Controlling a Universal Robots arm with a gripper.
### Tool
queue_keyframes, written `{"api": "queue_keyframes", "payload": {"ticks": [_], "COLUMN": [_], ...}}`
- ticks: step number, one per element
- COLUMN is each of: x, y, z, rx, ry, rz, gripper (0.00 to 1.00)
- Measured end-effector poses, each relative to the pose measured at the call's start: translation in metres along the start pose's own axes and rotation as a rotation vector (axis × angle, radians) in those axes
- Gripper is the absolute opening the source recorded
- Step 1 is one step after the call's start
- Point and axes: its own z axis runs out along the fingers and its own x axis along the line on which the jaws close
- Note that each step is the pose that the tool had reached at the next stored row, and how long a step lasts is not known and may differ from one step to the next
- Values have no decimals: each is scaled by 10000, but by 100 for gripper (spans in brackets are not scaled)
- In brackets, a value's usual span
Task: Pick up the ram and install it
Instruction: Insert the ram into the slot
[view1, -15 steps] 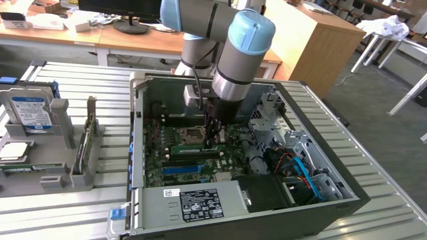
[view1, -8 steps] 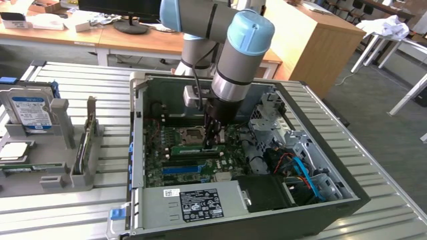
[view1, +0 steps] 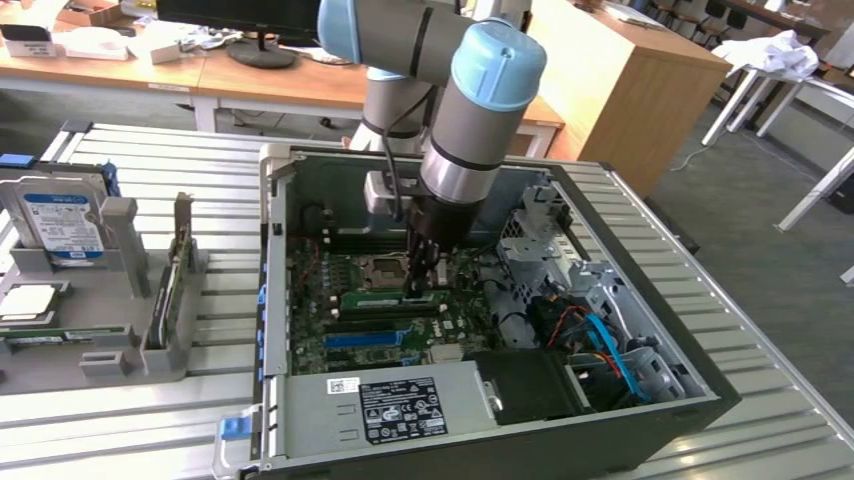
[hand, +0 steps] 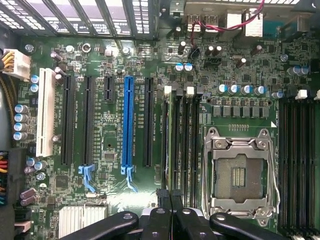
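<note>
The arm reaches down into the open computer case (view1: 274, 300), and the gripper (hand: 169, 195) hangs low over the motherboard (hand: 115, 60), just beside the CPU socket (hand: 239, 172). Its 2 black fingers (hand: 162, 199) are drawn together, with no gap visible between the tips. The tips sit at one end of the ram (view1: 384, 297). Whether they pinch its top edge or only press on it cannot be told.

The ram stands on edge in 1 of the black memory slots right next to the socket, on the side facing the blue slot (hand: 128, 120). It runs parallel to the socket's edge and lies level along the slot. In the wrist view it appears edge-on as a thin green line, with a white latch (hand: 167, 90) at the end of the slot farthest from the fingers. On the opposite side of the socket from the ram there is a second bank of black memory slots (hand: 297, 160).

Past the blue slot from the socket come more black expansion slots, then a white slot (hand: 46, 112). A silver power supply (view1: 387, 405) with a white label sits in the case farther from the socket than the blue slot. Orange and blue cables (view1: 601, 335) run along the case floor toward the exterior view's right of the socket. Well apart from the socket, outside the case toward the exterior view's left, a grey fixture (view1: 120, 330) holds a blue-labelled hard drive (view1: 60, 225).
</note>
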Motion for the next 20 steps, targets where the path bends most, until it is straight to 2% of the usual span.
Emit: {"api": "queue_keyframes", "payload": {"ticks": [20], "x": [4], "y": [-13], "z": [0], "rx": [3], "ry": [-5], "rz": [106], "gripper": [12]}}
